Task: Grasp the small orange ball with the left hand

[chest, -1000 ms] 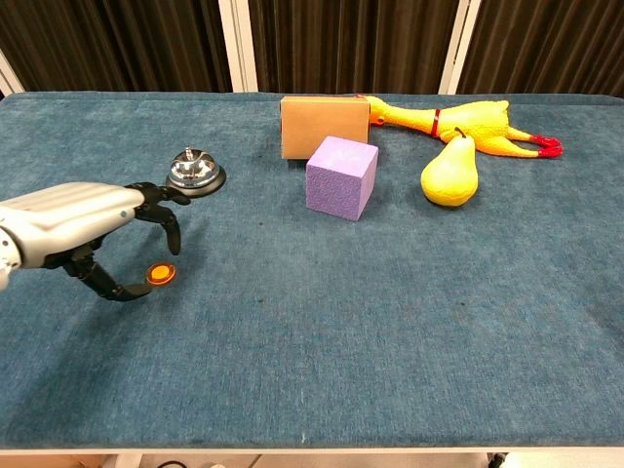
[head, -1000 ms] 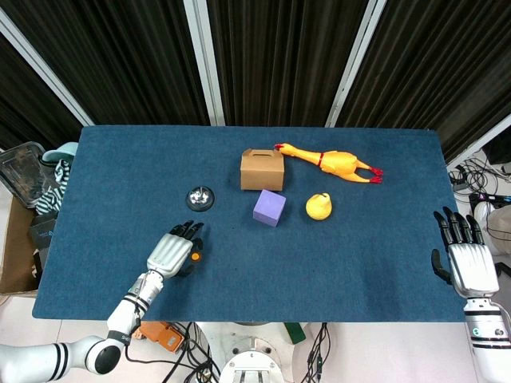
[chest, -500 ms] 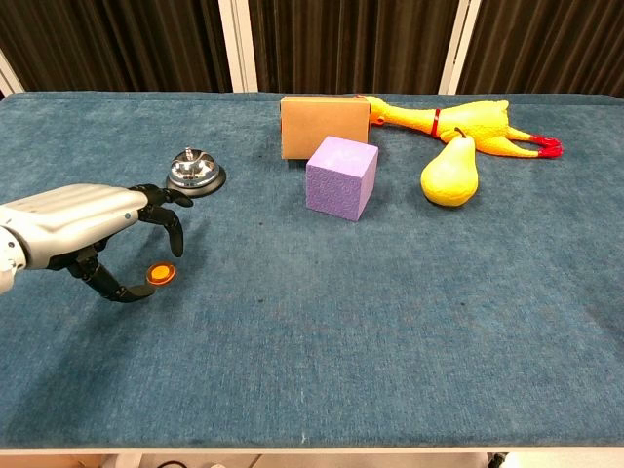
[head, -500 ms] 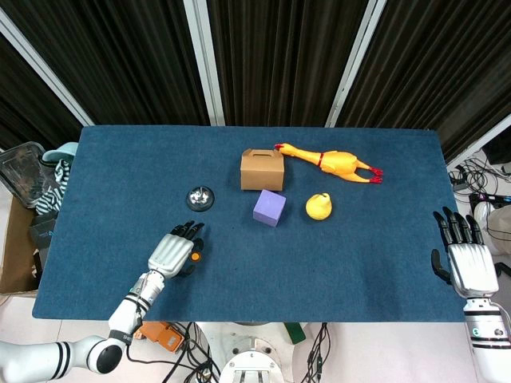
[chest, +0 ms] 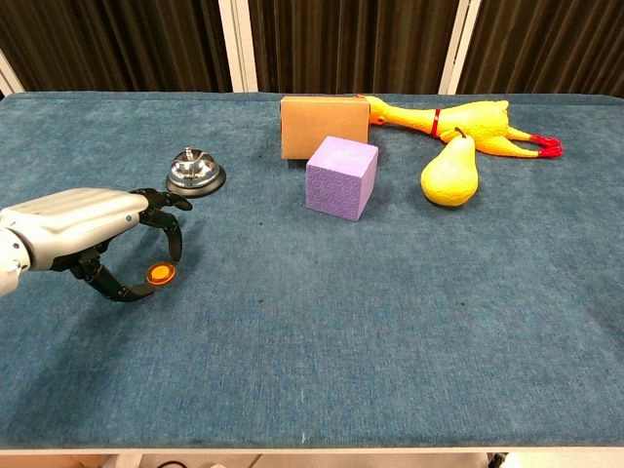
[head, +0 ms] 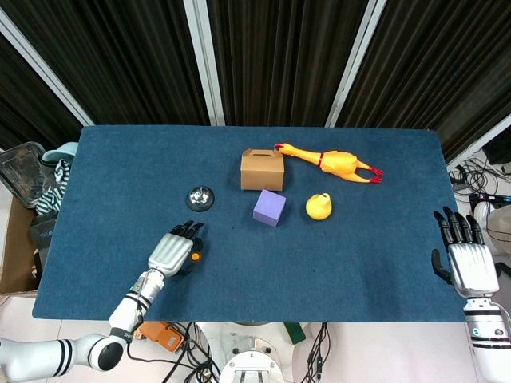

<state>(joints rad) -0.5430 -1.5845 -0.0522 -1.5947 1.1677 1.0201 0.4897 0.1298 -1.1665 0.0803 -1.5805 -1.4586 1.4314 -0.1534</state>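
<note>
Small orange ball (chest: pixel 160 275) sits on the blue felt table (chest: pixel 390 322), near-left, in front of the silver desk bell (chest: pixel 194 171). My left hand (chest: pixel 83 232) arches over it, fingers curled down: one black fingertip at its far side, thumb at its near-left. Looks like contact or close to it, but I can't tell if the pinch is loaded; ball appears to rest on the felt. My right hand (head: pixel 465 257) is flat with fingers spread, holding nothing, at the near-right table edge.

Handling guess: light, smooth, round, so it will roll or squirt out under off-centre squeeze. Felt damps rolling a bit. Best hold is opposing tips across the widest part, low, with gentle force.

Versus the earlier frames: left hand has barely moved, fingers about as open around the ball. Ball position basically unchanged. Right hand, purple cube (chest: pixel 341 177), brown cardboard box (chest: pixel 324 125), yellow pear (chest: pixel 449 175) and rubber chicken (chest: pixel 458 123) unchanged.
</note>
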